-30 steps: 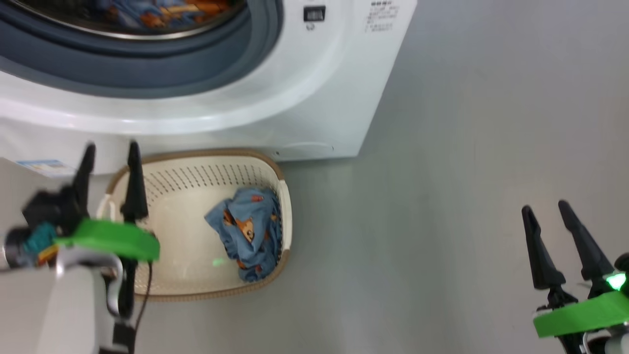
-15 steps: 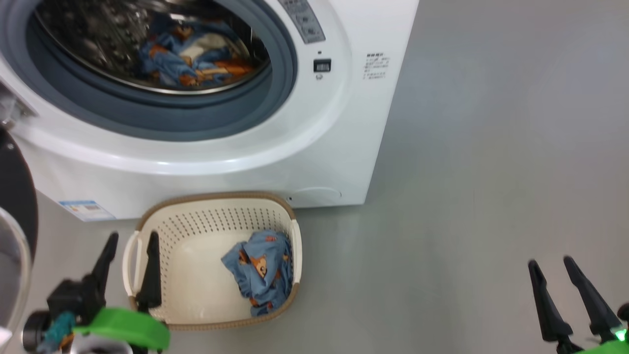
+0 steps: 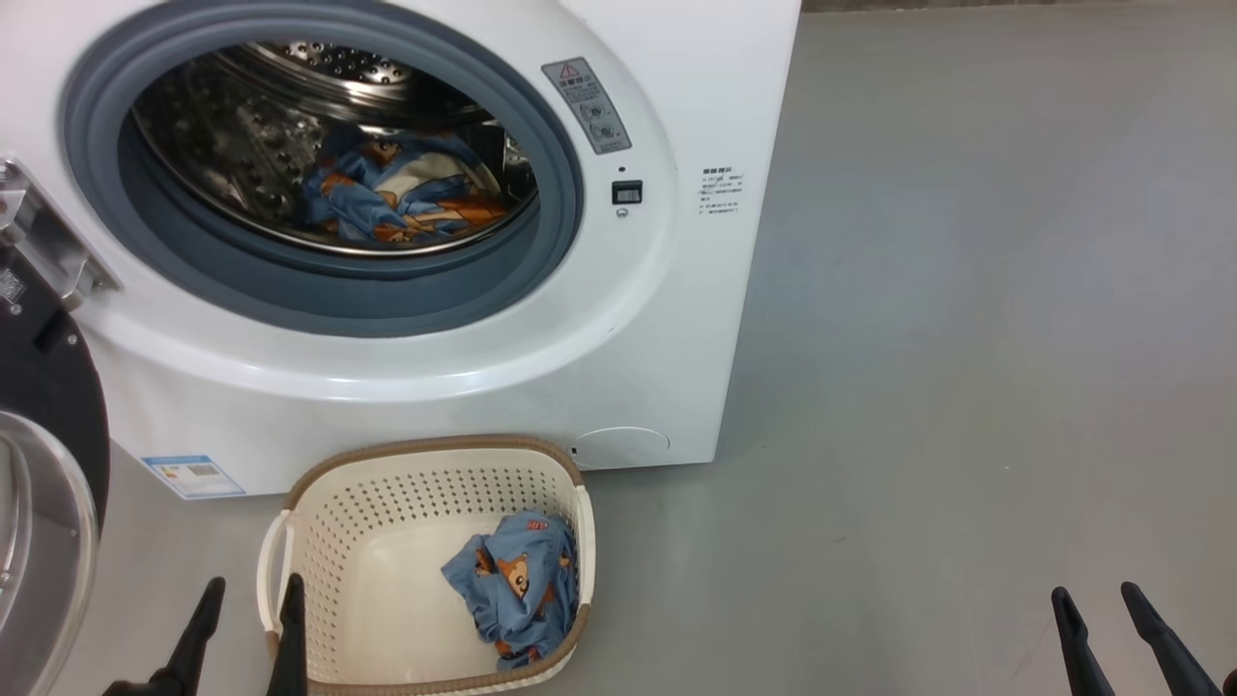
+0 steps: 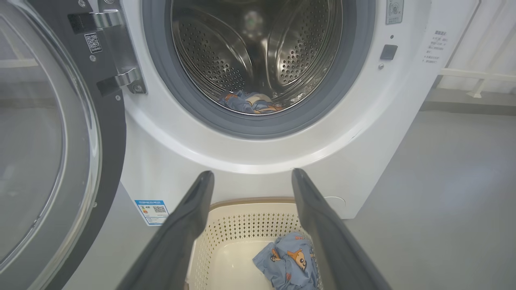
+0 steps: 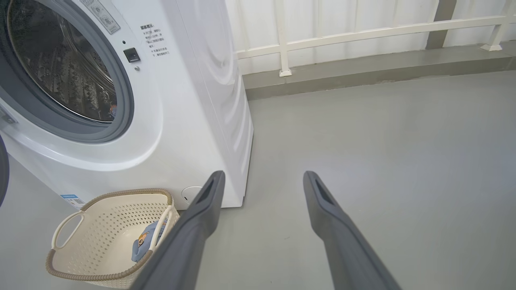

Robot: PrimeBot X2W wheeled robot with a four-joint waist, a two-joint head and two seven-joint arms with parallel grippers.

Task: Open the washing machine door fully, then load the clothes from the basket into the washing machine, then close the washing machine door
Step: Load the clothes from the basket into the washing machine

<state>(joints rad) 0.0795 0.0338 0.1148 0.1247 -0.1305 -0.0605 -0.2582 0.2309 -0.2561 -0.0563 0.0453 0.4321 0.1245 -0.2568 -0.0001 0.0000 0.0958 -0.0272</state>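
Note:
The white washing machine stands with its door swung open at the left; the door looms large in the left wrist view. Blue bear-print clothes lie in the steel drum. One more blue garment sits at the right side of the cream basket on the floor in front of the machine. My left gripper is open and empty by the basket's left handle, and its fingers frame the basket. My right gripper is open and empty over bare floor at the lower right.
Grey floor stretches right of the machine. A white railing and a low ledge run along the wall behind. The open door stands out on the left side of the machine.
The head camera has tilted up, so the drum shows in full and the basket and both grippers sit lower in the picture. Both grippers stay open.

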